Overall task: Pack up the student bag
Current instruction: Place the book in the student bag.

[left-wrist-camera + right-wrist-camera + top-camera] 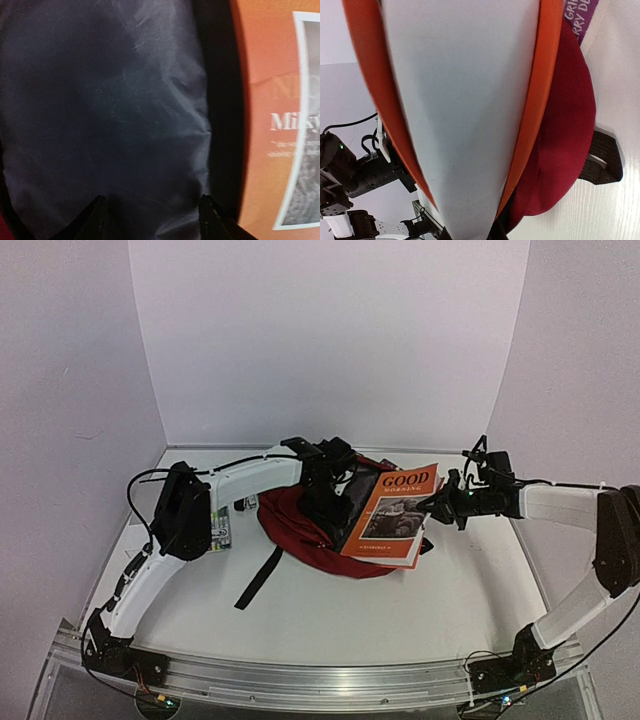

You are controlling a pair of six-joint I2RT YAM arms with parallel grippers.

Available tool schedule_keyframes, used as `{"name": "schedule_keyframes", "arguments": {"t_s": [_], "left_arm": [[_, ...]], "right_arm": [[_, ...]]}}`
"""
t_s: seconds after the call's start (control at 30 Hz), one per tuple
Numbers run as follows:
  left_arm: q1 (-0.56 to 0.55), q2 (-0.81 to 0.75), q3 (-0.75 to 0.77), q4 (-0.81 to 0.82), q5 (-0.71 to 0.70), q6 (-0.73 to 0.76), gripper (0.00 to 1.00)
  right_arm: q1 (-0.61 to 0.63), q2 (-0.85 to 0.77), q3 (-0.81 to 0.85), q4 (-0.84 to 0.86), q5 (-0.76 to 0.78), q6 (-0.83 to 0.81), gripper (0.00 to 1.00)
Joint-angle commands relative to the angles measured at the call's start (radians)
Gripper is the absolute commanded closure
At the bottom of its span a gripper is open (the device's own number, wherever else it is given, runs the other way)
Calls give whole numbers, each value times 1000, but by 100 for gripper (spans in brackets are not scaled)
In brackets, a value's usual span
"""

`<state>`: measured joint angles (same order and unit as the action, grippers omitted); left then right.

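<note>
**Book held at the bag mouth, left jaws apart inside the bag**

- The student bag [300,525] lies on the table [350,640] at centre, slightly toward the far side. It is dark red, and one black strap [258,580] trails out toward the near left.
- The orange book [392,512] stands tilted over the right part of the bag. Its cover faces up and to the near left, and the title word "GOOD" is readable at the top.
- The right gripper [443,505] is clamped on the right edge of the book. The right wrist view looks along the book edge-on, with white pages between two orange covers. The red bag and a black strap loop [605,160] lie to the right of it.
- The left gripper [152,222] reaches in from the left and sits at the bag opening, just left of the book.
- In the left wrist view both fingertips [97,217] stand apart over the grey lining [110,110]. Nothing is pinched between them, and the book cover is just to their right.
- A purple strip with white lettering [580,15] shows at the top of the right wrist view. I cannot tell what it belongs to.
- A small green-and-white item [220,530] lies on the table left of the bag, partly hidden by the left arm.
</note>
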<state>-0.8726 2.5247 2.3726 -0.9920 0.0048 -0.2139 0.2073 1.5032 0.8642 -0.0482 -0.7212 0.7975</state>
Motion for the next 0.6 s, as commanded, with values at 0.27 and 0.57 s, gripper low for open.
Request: {"name": "schedule_keyframes", "arguments": {"t_s": [0.27, 0.57], "left_arm": [[-82, 22, 42, 121, -75, 119, 1], [-78, 96, 17, -4, -253, 95, 31]], "right_arm": [[-3, 90, 35, -151, 25, -75, 100], [-2, 98, 29, -181, 35, -89, 100]]}}
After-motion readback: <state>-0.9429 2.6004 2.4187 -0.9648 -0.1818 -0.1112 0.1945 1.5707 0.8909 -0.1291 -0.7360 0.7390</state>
